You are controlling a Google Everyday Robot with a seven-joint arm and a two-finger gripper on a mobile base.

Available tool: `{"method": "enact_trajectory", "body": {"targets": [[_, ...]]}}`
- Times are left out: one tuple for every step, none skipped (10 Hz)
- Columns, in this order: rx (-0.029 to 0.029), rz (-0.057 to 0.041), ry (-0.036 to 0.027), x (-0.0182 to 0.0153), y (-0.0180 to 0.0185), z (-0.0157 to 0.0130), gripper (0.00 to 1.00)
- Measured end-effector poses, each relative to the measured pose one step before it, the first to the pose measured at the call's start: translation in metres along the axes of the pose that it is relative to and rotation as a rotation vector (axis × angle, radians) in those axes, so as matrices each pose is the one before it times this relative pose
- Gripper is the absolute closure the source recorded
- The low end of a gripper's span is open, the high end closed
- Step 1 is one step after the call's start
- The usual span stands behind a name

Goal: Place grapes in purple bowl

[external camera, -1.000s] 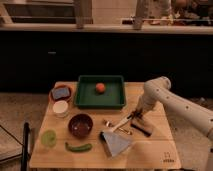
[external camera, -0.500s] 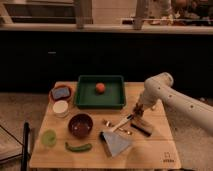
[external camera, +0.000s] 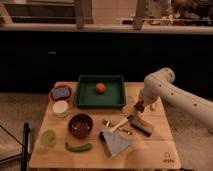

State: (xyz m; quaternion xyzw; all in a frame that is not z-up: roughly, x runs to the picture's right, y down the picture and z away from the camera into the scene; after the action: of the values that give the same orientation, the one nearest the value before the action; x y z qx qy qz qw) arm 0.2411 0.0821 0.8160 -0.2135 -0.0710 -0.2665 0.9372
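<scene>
A light wooden table (external camera: 150, 150) stands in front of a dark counter. A white robot arm (external camera: 175, 97) reaches in from the right, its elbow bent high and its gripper (external camera: 138, 106) pointing down, just above the right part of the table near the green tray's right front corner. A small dark reddish lump at the tip looks like the grapes (external camera: 139, 108), though it is hard to be sure, and how wide the claw stands is impossible to make out. The purple bowl (external camera: 80, 125) sits on the front left-centre of the table, well apart from the gripper. The green tray (external camera: 100, 100) lies at the back centre with an orange ball (external camera: 100, 87) inside it. To its left is an orange-red dish (external camera: 54, 96) holding a blue block (external camera: 61, 92), and in front of that a small white cup (external camera: 61, 108). A pale green disc (external camera: 48, 138) and a long green vegetable (external camera: 78, 147) lie near the front left edge. A blue-grey cloth (external camera: 115, 142) lies at front centre, and a black block (external camera: 143, 128) lies just below the gripper.
</scene>
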Motion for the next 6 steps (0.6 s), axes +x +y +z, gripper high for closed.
{"method": "enact_trajectory", "body": {"targets": [[-0.0031, 0.00076, 0.00051, -0.00112, -0.00077, -0.00447, 1.0], [-0.0003, 0.00013, -0.00263, -0.00248, -0.00293, -0.00816, 1.0], [-0.00215, -0.00175, -0.00843, -0.00436, -0.00208, -0.00717, 1.0], [0.00483, -0.01102, -0.0124, -0.00482, -0.00204, -0.00778, 1.0], [0.0059, -0.00974, -0.0114, -0.00372, -0.00113, -0.00578, 1.0], [0.01072, -0.01256, -0.01666, -0.00496, -0.00121, -0.00645, 1.0]]}}
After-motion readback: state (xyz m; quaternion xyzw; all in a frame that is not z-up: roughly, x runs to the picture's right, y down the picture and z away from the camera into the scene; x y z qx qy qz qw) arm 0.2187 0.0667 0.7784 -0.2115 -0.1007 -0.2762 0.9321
